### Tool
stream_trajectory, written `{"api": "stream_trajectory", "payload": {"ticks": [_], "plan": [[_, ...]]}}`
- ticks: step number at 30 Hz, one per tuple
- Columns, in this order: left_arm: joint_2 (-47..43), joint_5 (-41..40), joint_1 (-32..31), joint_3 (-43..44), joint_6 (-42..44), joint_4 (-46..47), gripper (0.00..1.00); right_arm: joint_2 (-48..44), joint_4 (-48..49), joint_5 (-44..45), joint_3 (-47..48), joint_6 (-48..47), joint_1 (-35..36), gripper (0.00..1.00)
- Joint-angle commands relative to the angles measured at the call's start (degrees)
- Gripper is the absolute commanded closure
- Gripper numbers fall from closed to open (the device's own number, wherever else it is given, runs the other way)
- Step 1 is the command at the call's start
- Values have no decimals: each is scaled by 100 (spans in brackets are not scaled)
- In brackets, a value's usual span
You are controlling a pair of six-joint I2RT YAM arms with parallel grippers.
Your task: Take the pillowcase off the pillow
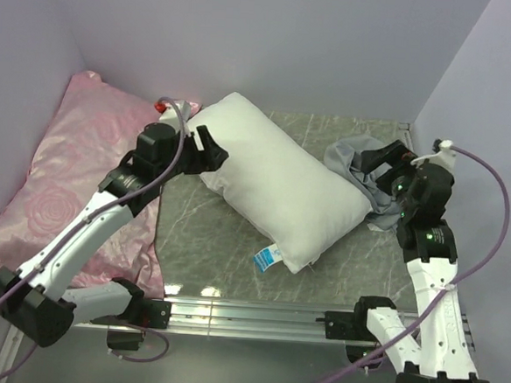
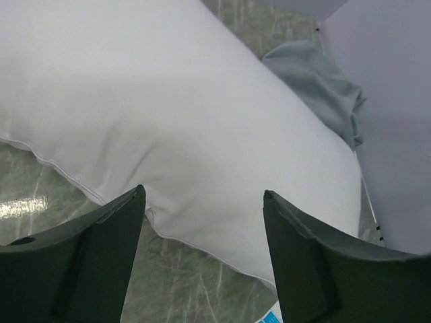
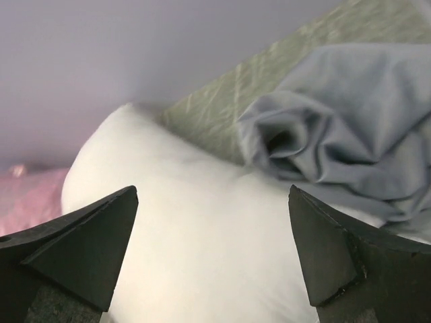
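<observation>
The plump white pillow [image 1: 278,189] lies bare and slanted across the table, its blue-and-white label [image 1: 266,259] at the near seam. The grey pillowcase [image 1: 352,160] sits crumpled off the pillow's right end, by the right wall. My left gripper [image 1: 210,149] is open at the pillow's left end; in the left wrist view the pillow [image 2: 168,101] fills the space beyond the left gripper [image 2: 202,192], with the pillowcase [image 2: 316,84] far behind. My right gripper [image 1: 378,165] is open beside the heap; the right wrist view shows the right gripper [image 3: 212,190] over the pillow [image 3: 188,235], the pillowcase [image 3: 350,128] just beyond, nothing held.
A pink rose-patterned satin pillow [image 1: 64,169] leans at the left wall, under my left arm. The marbled tabletop [image 1: 208,241] shows in front of the white pillow. A metal rail [image 1: 247,314] runs along the near edge. Lilac walls close in at the back and both sides.
</observation>
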Motion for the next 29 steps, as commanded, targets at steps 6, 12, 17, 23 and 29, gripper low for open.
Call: {"api": "stream_trajectory", "payload": {"ticks": [6,12,17,23,29], "plan": [[-1066,-106,-18,-265,117,236,10,-620,179,295,-939,-109,1285,0],[-1742,-466,-18,-669,249,184,5,-902,196,488,-1194,-302,1303,0],[-1998,-616,-27,-880,310,166,4,-1017,188,514,-1186,-381,1294,0],[-2112,-528,-27,-995,276,307,3,-1175,170,558,-1203,-425,1285,0],[-2095,-440,-27,-1048,197,465,3,-1263,135,584,-1221,-452,1294,0]]}}
